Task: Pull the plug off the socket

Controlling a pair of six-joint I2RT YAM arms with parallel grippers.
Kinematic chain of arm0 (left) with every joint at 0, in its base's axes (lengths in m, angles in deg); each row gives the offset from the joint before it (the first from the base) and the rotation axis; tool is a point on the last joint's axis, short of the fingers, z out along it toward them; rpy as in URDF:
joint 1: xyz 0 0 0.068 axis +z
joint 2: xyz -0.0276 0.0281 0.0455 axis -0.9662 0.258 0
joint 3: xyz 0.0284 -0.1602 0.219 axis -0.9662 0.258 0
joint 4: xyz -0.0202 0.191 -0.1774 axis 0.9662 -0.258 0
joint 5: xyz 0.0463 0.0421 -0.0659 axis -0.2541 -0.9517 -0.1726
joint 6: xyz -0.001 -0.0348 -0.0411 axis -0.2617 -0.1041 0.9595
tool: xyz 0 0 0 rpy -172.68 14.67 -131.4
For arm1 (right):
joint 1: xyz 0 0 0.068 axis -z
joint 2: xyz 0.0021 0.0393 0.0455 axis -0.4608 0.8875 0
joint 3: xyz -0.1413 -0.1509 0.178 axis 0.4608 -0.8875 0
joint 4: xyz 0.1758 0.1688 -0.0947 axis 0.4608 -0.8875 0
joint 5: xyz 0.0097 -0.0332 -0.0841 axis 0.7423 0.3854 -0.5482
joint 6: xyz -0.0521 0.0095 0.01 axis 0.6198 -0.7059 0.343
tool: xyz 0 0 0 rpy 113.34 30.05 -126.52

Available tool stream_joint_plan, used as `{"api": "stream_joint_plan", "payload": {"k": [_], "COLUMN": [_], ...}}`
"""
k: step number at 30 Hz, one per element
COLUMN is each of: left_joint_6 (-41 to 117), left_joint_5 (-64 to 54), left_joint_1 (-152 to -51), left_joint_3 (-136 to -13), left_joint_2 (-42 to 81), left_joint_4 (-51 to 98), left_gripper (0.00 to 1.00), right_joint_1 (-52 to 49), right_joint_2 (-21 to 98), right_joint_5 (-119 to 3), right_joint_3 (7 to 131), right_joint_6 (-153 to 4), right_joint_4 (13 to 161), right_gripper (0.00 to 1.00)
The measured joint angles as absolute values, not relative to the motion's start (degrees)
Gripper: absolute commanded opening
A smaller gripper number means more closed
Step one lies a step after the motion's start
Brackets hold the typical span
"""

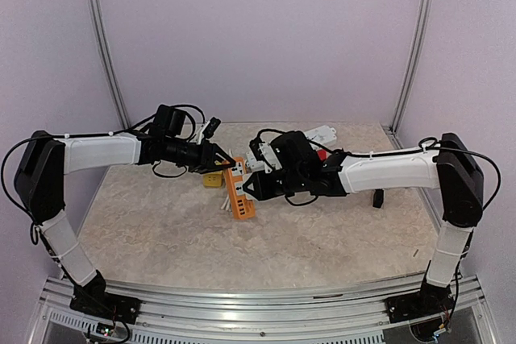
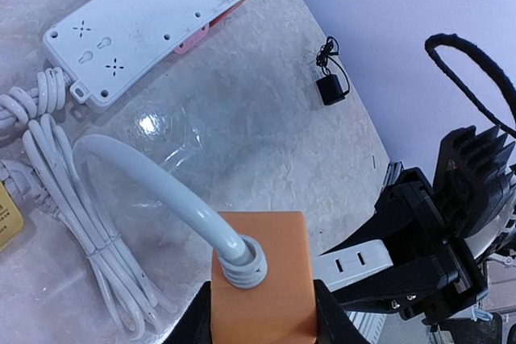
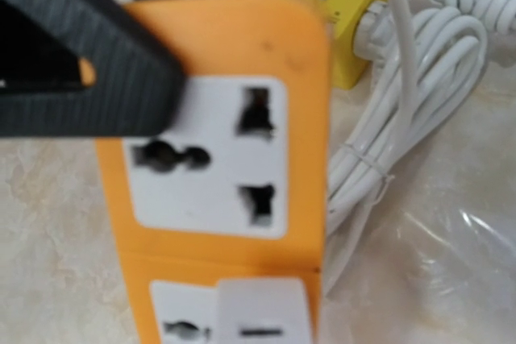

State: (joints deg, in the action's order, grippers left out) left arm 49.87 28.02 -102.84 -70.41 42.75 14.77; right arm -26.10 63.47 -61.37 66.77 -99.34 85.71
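So, the plug (image 2: pixel 355 262) is not out yet: it sits in the strip (image 1: pixel 239 191), pinched by the right gripper (image 1: pixel 250 187). The left gripper (image 1: pixel 219 155) clamps the strip's other end. Bracing looks done; only the pull remains.

The left arm (image 1: pixel 97 152) and right arm (image 1: pixel 387 171) reach inward over the counter (image 1: pixel 161 231), their wrists nearly meeting. The left gripper (image 1: pixel 222 159) has its jaws clamped on the strip (image 1: pixel 239 196). The right gripper (image 1: pixel 250 186) faces it, jaws pressed on the plug (image 2: pixel 355 260).
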Motion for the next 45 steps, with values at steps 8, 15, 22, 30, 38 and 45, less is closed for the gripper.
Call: {"api": "stream_joint_plan", "payload": {"k": [8,15,22,30,38,45], "left_joint_6": [49.0,46.8,46.1,46.8,48.6,49.8], "left_joint_5": [27.9,27.4,27.4,27.0,27.0,27.5], "left_joint_1": [-103.0,-103.9,-104.4,-104.7,-104.4,-103.4], "left_joint_3": [-70.2,-70.2,-70.2,-70.2,-70.2,-70.2], "left_joint_2": [42.8,42.7,42.6,42.2,42.2,42.2], "left_joint_4": [14.8,14.7,14.7,15.2,15.2,15.6], "left_gripper": [0.16,0.16,0.16,0.16,0.16,0.16], "right_joint_1": [-25.1,-24.2,-23.9,-24.7,-28.6,-29.7], "right_joint_2": [63.5,62.9,61.7,60.6,60.8,61.3], "right_joint_5": [-58.1,-55.4,-54.0,-57.0,-68.4,-72.8], "right_joint_3": [64.6,62.2,59.8,59.1,64.0,66.7], "right_joint_6": [-99.3,-99.2,-99.1,-99.3,-98.8,-97.8], "right_joint_4": [89.3,92.0,94.3,94.5,86.1,82.4], "right_gripper": [0.00,0.00,0.00,0.00,0.00,0.00]}}
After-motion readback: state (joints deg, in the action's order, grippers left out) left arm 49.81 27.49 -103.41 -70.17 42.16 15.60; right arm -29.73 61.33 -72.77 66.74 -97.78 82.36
